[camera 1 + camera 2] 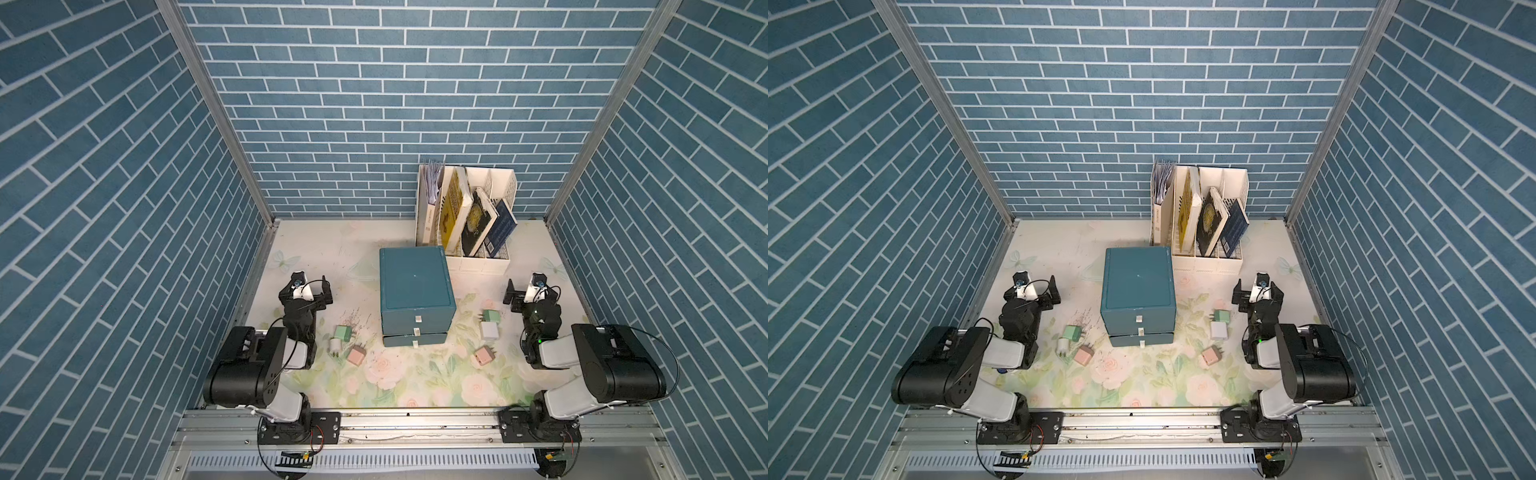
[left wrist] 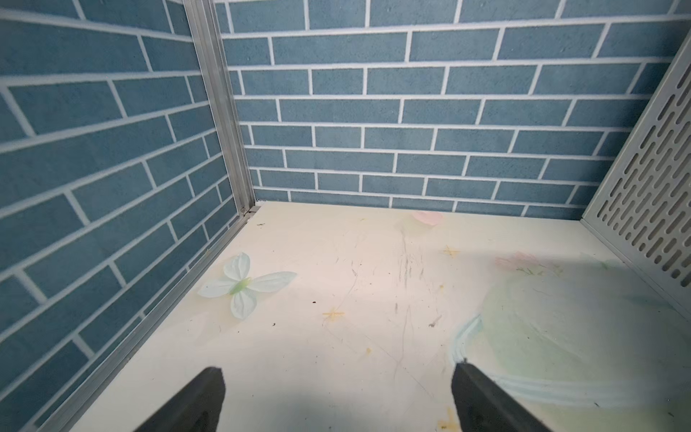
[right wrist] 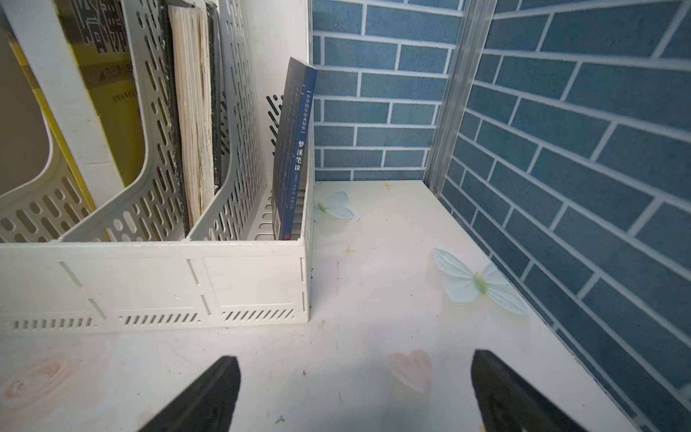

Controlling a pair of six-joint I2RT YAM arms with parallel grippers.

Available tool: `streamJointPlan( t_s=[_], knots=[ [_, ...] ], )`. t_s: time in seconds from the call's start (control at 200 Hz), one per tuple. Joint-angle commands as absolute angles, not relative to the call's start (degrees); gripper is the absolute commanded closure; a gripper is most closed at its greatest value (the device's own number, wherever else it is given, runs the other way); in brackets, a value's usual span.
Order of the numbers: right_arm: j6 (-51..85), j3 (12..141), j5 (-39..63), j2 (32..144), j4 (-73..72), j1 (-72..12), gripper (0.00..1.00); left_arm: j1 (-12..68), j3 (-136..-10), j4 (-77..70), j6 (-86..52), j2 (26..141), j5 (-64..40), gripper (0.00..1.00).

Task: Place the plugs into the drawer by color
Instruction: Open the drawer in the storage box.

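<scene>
The left tool (image 1: 306, 286) stands wide open with nothing between its jaws. In the left wrist view its two dark fingertips (image 2: 209, 381) frame only bare desk (image 2: 374, 299) and a printed butterfly (image 2: 243, 286). The right tool (image 1: 532, 289) is spread just as wide and holds nothing. In its own wrist view the fingertips (image 3: 224, 374) sit over bare desk, the white file rack (image 3: 149, 284) is just ahead, and a dark blue book (image 3: 295, 149) leans in the rack's end slot. Both tools are clear of every plug.

Near the left arm, three plugs lie close together on the floral desk: the left mint green plug (image 1: 343, 332), the left white plug (image 1: 335, 345) just beside it toward the near edge, and the left pink plug (image 1: 356, 355) nearest the front. A second group lies beside the right arm, more strung out: the right mint green plug (image 1: 491, 316), then the right white plug (image 1: 489, 330) touching or almost touching it, then the right pink plug (image 1: 483, 356) a little apart toward the front.

Between the two groups, in the middle of the desk, stands the drawer (image 1: 415, 282) — a dark teal cabinet whose three stacked fronts face the near edge, each with a small white tab. All six plugs are outside it on the desk. Behind it and toward the right, against the blue brick-patterned back wall (image 1: 374, 104), the file rack holds several tilted books.
</scene>
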State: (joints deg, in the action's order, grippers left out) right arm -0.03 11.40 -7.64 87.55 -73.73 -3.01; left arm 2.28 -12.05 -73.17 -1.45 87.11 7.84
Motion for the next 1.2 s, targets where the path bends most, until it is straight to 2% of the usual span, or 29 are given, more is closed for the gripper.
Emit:
streamJointPlan(
  t_s=[0.0,0.745,0.78,0.83,0.865,0.925,0.97,1.015,1.04,1.095,1.19],
  knots=[
    [-1.0,12.0,-7.3,87.6,-74.5,-3.2,0.0,2.6,-11.9,-74.3,-0.8,87.2,7.9,0.0],
    [-0.8,12.0,-8.5,87.2,-74.8,-3.2,0.0,2.6,-12.1,-74.0,-0.8,87.2,7.7,0.0],
    [-0.2,14.8,-14.8,84.4,-67.7,-4.6,0.0,2.6,-12.1,-73.8,-0.8,87.1,7.6,0.0],
    [2.0,24.3,-21.9,78.2,-46.3,-6.0,0.0,2.5,-12.9,-72.2,-1.1,86.6,7.5,0.0],
    [5.0,32.1,-24.1,75.8,-32.8,-6.2,0.0,2.3,-16.8,-62.2,-1.7,84.1,8.5,0.0],
    [11.3,43.6,-25.5,74.9,-10.6,-6.2,0.0,1.1,-31.0,-37.6,-2.9,82.6,9.6,0.0],
    [17.1,45.2,-28.3,74.9,-6.7,-6.2,0.0,0.2,-38.4,-27.8,-9.7,82.8,13.1,0.0],
    [30.7,45.0,-31.7,75.5,0.3,-5.2,0.0,-0.2,-43.8,-20.3,-17.0,82.0,14.1,0.0],
    [36.5,45.5,-29.4,76.2,5.0,-3.1,0.01,-0.1,-46.2,-16.8,-20.6,81.4,13.6,0.0],
    [38.5,48.7,-22.6,77.6,11.3,0.6,0.13,0.2,-50.2,-8.8,-28.2,79.1,12.3,0.01],
    [41.0,51.0,-25.4,71.8,19.8,-5.0,0.13,6.8,-51.3,-2.2,-32.9,71.9,11.1,0.04]
  ],
)
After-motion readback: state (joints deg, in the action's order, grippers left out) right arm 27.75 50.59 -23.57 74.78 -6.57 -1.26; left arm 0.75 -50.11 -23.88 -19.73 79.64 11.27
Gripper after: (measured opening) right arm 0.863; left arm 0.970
